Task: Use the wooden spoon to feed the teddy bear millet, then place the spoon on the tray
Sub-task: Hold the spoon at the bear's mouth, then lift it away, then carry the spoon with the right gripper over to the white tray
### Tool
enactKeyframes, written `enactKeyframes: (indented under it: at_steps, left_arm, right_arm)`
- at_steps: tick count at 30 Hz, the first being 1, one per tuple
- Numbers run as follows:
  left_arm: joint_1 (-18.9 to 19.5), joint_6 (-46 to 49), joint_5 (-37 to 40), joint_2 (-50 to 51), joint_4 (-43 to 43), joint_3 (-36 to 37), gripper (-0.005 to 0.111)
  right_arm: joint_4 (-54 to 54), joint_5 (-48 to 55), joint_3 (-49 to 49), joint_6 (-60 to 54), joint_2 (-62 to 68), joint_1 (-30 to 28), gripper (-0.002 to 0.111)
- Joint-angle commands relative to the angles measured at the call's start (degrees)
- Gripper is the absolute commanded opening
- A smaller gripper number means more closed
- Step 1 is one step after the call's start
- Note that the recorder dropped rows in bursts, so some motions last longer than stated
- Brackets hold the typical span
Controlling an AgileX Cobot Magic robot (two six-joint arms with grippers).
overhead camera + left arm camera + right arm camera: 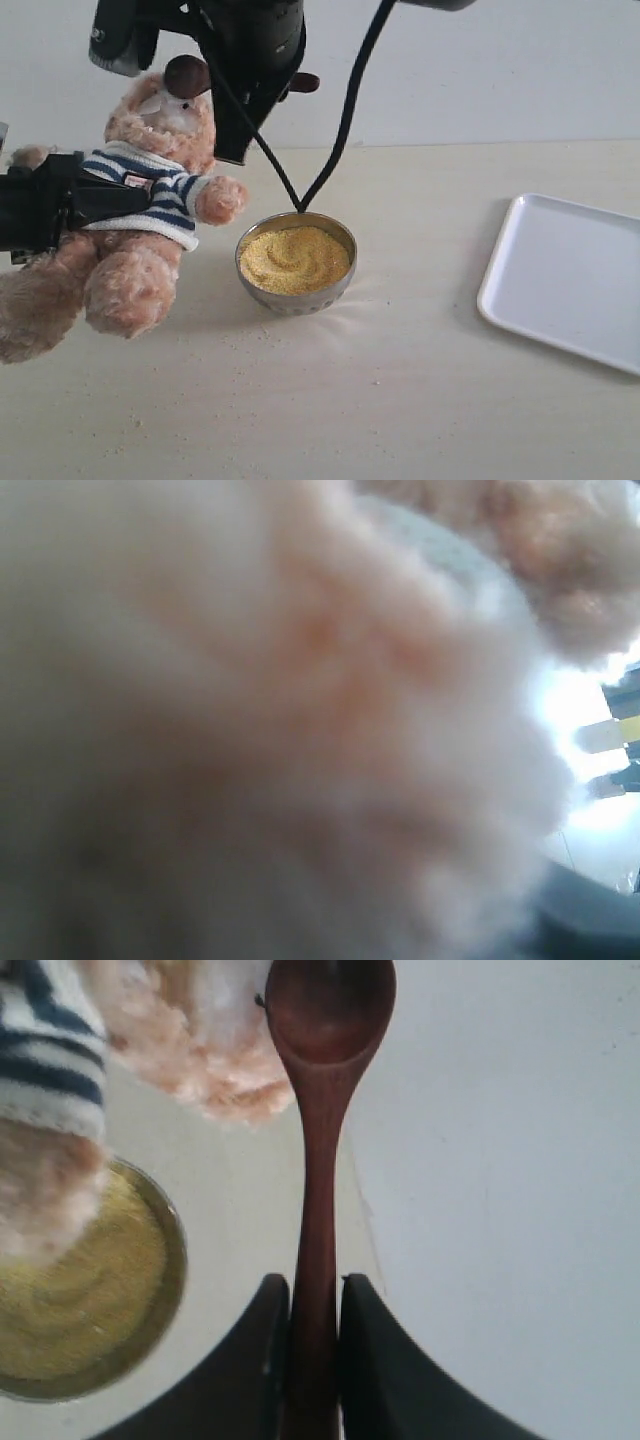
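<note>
Grains, loose: scattered thinly over the table [400, 400] nearest the camera, at 6 o'clock of the bowl.
Bowl [300, 300]: metal, upright, mid-table, holding a mound of millet [294, 260].
Tray [570, 270]: white, bare, at 3 o'clock of the bowl, well apart.
Bear [150, 190]: at 9 o'clock of the bowl, leaning back. Soft and light, likely to give under pressure.
Left gripper [95, 200]: clasped round the bear's striped middle; its wrist view shows mostly blurred fur.
Spoon [318, 1110]: at 11 o'clock of the bowl, raised, scoop end at the bear's muzzle and apparently empty. Likely light, stiff, and glossy enough to slip; best taken on the slim handle toward its end.
Right gripper [314, 1295]: jaws pressed on that handle, pinching it from both sides.
</note>
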Motion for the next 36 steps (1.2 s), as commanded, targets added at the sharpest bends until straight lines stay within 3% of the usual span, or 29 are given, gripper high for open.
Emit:
enactKeyframes:
  at_steps: [1,6,12,19,29,36]
  left_arm:
    - [0.2,0.8,1.1,0.0,-0.8,-0.1,0.005]
    - [0.2,0.8,1.1,0.0,-0.4,-0.1,0.005]
    - [0.5,1.5,1.0,0.0,-1.1,-0.1,0.005]
    - [3.4,1.5,1.1,0.0,-1.6,-0.1,0.005]
    - [3.4,1.5,1.5,0.0,-0.9,-0.1,0.005]
    - [3.4,1.5,1.5,0.0,-0.9,-0.1,0.005]
  right_arm:
    - [6.3,-4.0,-0.3,1.7,-6.0,-0.2,0.0]
    - [15.6,-5.7,-0.3,8.9,-13.2,-5.9,0.0]
    - [31.6,-5.3,-0.3,7.8,-21.4,-20.1,0.0]
    - [32.1,0.1,2.2,7.6,-27.0,-28.8,0.0]
    - [38.1,-2.8,21.1,5.6,-32.6,-40.3,0.0]
    - [41.1,-12.2,37.7,5.0,-34.4,-41.7,0.0]
